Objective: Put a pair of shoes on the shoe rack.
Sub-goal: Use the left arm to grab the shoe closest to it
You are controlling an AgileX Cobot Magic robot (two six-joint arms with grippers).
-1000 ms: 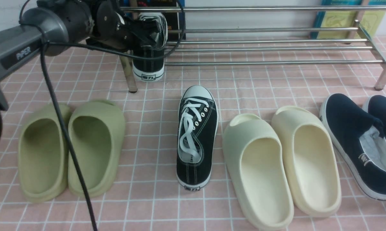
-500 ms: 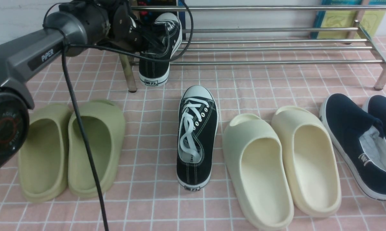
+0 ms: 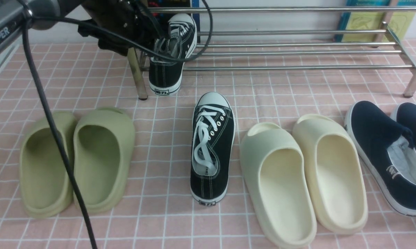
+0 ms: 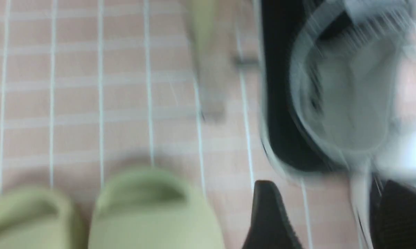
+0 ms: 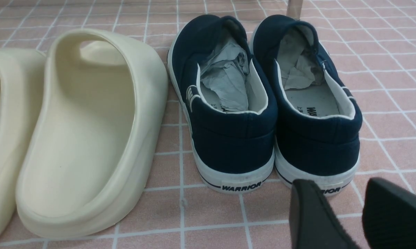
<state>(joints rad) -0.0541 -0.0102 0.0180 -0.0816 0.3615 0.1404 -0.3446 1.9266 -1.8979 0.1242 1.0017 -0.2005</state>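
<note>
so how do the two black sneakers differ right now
The rack sneaker is tilted, toe up on the shoe rack bars, heel hanging in front; the floor sneaker lies flat on the tiles. The rack sneaker sits by the left gripper; the floor sneaker lies between green slides and cream slides. Both are black canvas with white laces and soles.

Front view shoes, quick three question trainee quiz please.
1. True or false: one black canvas lace-up sneaker lies on the pink tiled floor between the green foam slides and the cream foam slides.
2. The other black sneaker leans on: A a green slide, B the chrome tube shoe rack, C a cream slide?
3. Fill in: the right claw hangs by the heels of the ____ canvas slip-ons.
Key: 1 true; 2 B; 3 navy.
</note>
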